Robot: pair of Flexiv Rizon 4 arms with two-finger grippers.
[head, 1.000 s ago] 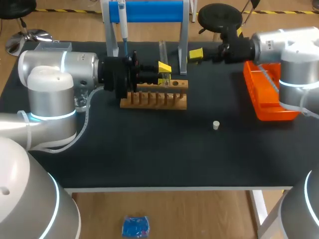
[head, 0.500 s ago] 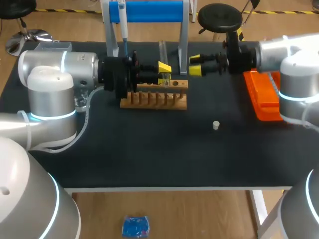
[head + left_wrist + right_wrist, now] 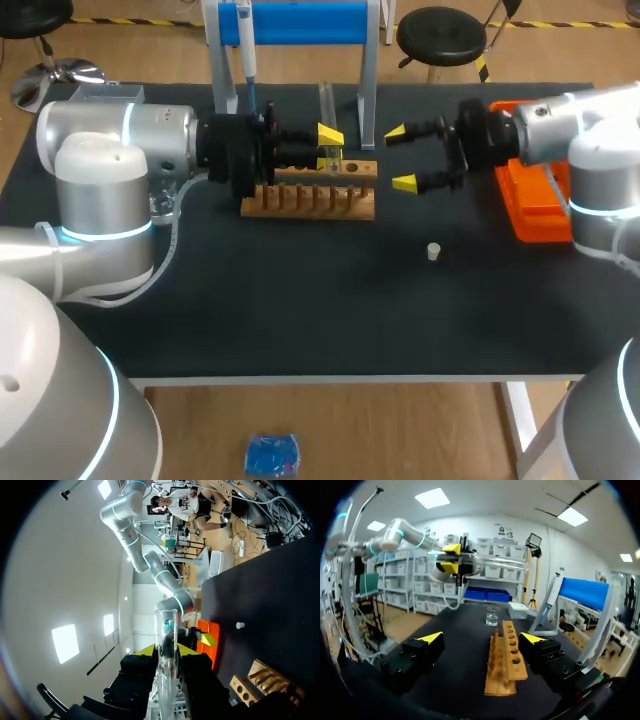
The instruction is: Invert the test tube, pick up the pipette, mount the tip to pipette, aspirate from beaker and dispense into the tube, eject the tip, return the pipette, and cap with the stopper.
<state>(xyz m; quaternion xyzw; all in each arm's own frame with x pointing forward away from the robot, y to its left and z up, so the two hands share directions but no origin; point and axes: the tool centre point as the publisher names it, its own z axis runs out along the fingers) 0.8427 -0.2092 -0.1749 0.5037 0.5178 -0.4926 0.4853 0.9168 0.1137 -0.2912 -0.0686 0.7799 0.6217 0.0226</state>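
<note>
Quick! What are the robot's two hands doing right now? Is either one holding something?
Left gripper: shut, holding the test tube.
Right gripper: open, holding nothing.

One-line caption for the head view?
Left gripper holds the test tube level by the wooden rack; right gripper open alongside.

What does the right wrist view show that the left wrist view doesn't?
Only right wrist: the beaker and the blue pipette stand. Only left wrist: the stopper and the orange tray. Both: the test tube, gripped by the left hand, and the wooden rack.
</note>
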